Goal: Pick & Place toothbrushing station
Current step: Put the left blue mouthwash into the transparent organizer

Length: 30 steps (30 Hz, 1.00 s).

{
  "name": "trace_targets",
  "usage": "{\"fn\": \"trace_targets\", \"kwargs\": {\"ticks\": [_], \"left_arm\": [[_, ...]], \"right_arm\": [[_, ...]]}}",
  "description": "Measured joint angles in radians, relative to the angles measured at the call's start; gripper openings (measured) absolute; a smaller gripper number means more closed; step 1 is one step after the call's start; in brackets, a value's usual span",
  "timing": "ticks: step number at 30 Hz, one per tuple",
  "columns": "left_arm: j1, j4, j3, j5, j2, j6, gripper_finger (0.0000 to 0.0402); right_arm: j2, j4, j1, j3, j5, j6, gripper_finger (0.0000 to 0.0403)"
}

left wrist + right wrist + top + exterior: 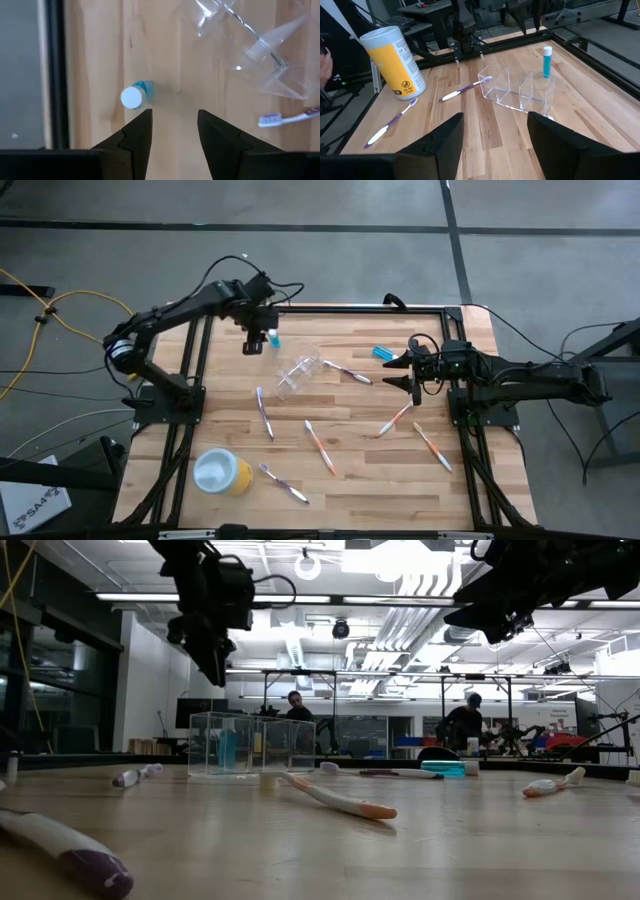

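From above, your left gripper (253,345) hangs over the worktop (350,480) right by the standing blue tube (273,337), with the clear organizer (298,372) nearby and toothbrushes scattered around. Your right gripper (413,373) waits near the second tube (384,353).

Low view: the organizer (250,745) sits upright.

Left wrist: fingers (137,131) are parted, holding nothing, tube (135,95) just ahead.

Right wrist: fingers (445,137) spread wide, empty, facing the organizer (517,90).

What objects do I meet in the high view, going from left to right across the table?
Yellow cup → upright blue tube → clear holder → lying blue tube → right gripper → rightmost orange toothbrush.
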Motion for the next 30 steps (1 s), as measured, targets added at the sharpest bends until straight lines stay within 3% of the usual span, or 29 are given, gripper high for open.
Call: {"fn": "trace_targets", "kwargs": {"ticks": [6,11,21,30], "left_arm": [[-0.008,-0.089,0.091,-0.009,0.124,0.031,0.0154],[-0.025,-0.139,0.159,-0.03,0.188,0.062,0.018],[-0.035,-0.129,0.183,-0.056,0.201,0.054,0.0214],[-0.047,-0.162,0.183,-0.056,0.201,0.123,0.0218]], "right_arm": [[0.0,0.0,0.0,0.0,0.0,0.0,0.021],[0.0,0.0,0.0,0.0,0.0,0.0,0.021],[0.0,0.0,0.0,0.0,0.0,0.0,0.021],[0.0,0.0,0.0,0.0,0.0,0.0,0.021]]}}
